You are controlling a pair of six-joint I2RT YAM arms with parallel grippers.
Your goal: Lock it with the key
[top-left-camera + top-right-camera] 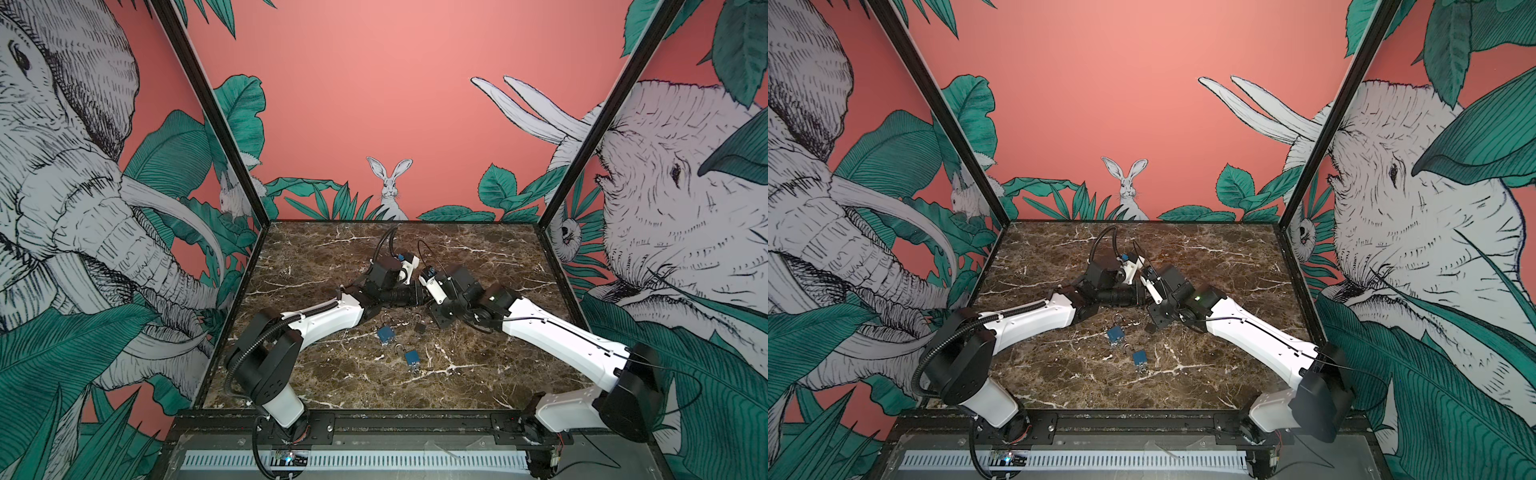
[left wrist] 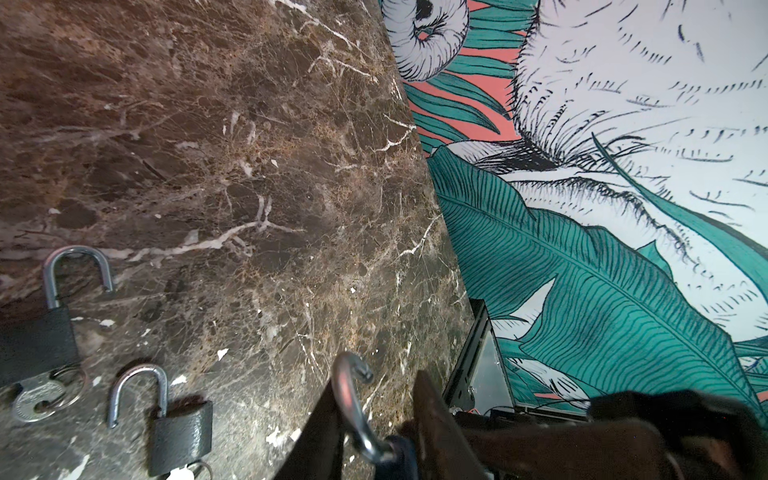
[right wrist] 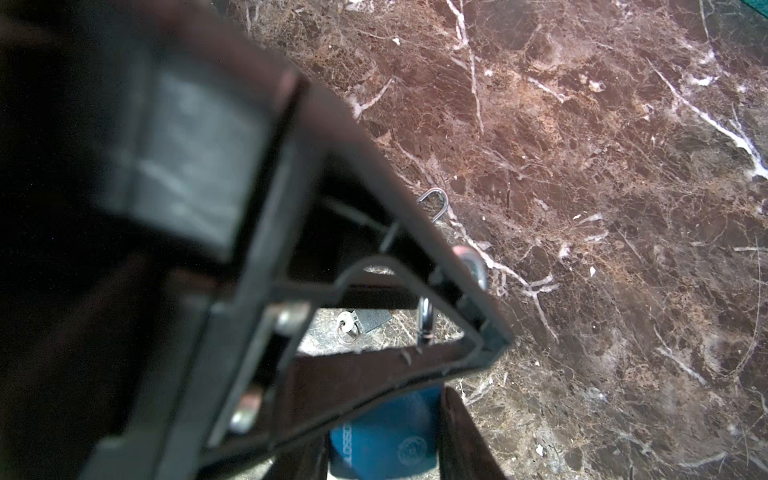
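Both top views show two white-and-black arms meeting at the centre of a brown marble table [image 1: 478,374], their wrists hiding the claw tips and whatever sits between them. Right wrist view, lower centre of the frame: the right claw [image 3: 380,428] is closed partway onto the body of a blue padlock [image 3: 386,449], with a finger against either side. The blurred black frame of the left claw fills the left half of that frame and cuts off the padlock's top. Left wrist view, bottom centre: the left claw [image 2: 376,390] has its fingers a little apart on either side of the padlock's open silver shackle [image 2: 353,411]. Whether they pinch it cannot be told, and whether a key sits in this padlock is hidden. Below the claws in both top views, apart from them, lie an upper loose padlock [image 1: 385,333] and a lower loose padlock [image 1: 411,357], both blue, and a dark padlock [image 1: 419,327]. At the lower left of the left wrist view, a silver key [image 2: 37,401] hangs on a ring from a grey-looking padlock [image 2: 37,336] cut off by the frame edge.
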